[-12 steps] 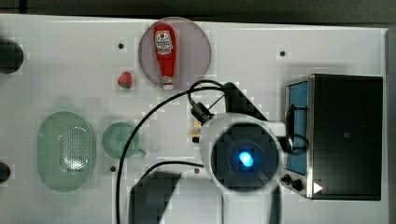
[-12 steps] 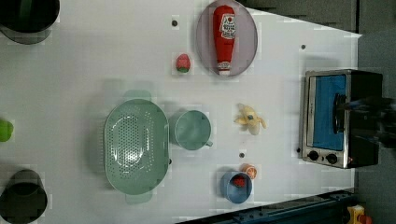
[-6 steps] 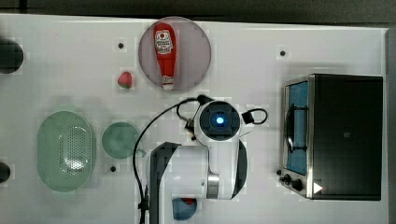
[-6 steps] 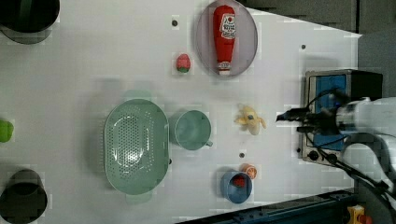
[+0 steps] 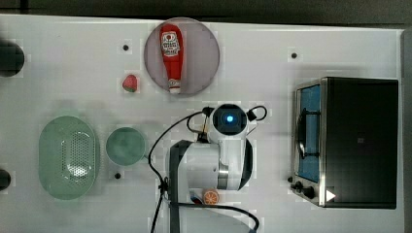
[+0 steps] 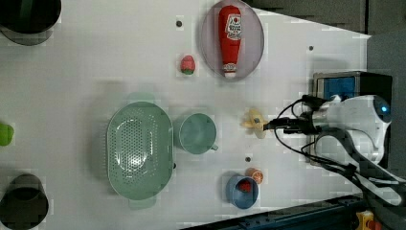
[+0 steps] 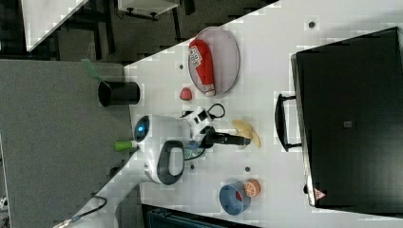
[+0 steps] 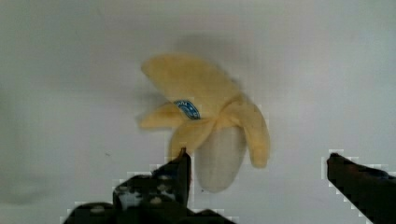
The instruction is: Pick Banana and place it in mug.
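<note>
We see the gripper (image 8: 257,165) above the banana (image 8: 210,121) in the wrist view, its two dark fingertips (image 8: 177,170) spread wide with nothing between them; the half-peeled toy banana, with a small blue sticker, lies flat on the white table (image 6: 95,57).

In the left view the banana (image 6: 253,122) sits just beside the gripper (image 6: 270,126), and the mint-green mug (image 6: 196,133) stands apart on the left view's left of it, upright, with its stubby handle pointing down-right. The perforated green strainer (image 6: 139,151) lies just beside the mug, on the side away from the banana.

We also note a ketchup bottle (image 6: 230,38) lying on a round grey plate (image 6: 254,45), a small strawberry (image 6: 187,64) near that plate, and a blue bowl (image 6: 232,194) with an orange slice (image 6: 257,175) at its rim. A toaster oven (image 5: 359,141) stands at the top view's right.

In the top view the arm (image 5: 214,162) covers the banana; the mug (image 5: 125,145) is well clear of it.
</note>
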Controlling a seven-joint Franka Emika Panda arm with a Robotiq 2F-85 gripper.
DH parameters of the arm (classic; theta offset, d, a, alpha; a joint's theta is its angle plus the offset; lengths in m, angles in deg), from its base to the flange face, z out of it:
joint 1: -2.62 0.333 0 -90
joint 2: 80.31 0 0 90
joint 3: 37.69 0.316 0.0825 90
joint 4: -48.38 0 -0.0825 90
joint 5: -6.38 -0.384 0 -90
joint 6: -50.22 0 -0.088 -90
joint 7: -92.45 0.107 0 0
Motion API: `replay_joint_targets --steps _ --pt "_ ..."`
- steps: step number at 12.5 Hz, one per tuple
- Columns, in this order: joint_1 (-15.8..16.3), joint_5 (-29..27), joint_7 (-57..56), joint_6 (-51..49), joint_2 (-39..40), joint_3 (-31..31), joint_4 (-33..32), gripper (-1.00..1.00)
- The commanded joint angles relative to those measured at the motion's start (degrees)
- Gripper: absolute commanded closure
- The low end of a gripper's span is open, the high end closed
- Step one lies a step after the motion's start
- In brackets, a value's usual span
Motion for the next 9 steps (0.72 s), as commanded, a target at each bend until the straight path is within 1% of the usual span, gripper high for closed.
replay_joint_targets --steps 1,3,5,7,8,9 --pt "0.17 -0.05 -3.81 7.96 2.37 0.09 -0.76 -1.00" --pt "0.21 -0.05 -3.80 12.95 5.14 0.13 -0.84 -1.00" --pt "0.29 -0.06 -3.80 14.07 6.89 0.48 -1.12 -1.00" --pt "0.30 -0.06 -3.79 17.37 7.88 0.51 -1.19 -1.00" --pt "0.31 -0.06 -3.79 18.33 8.10 0.45 -1.50 -0.93" --pt "0.28 -0.07 -3.78 18.51 8.20 0.40 -1.97 -0.69"
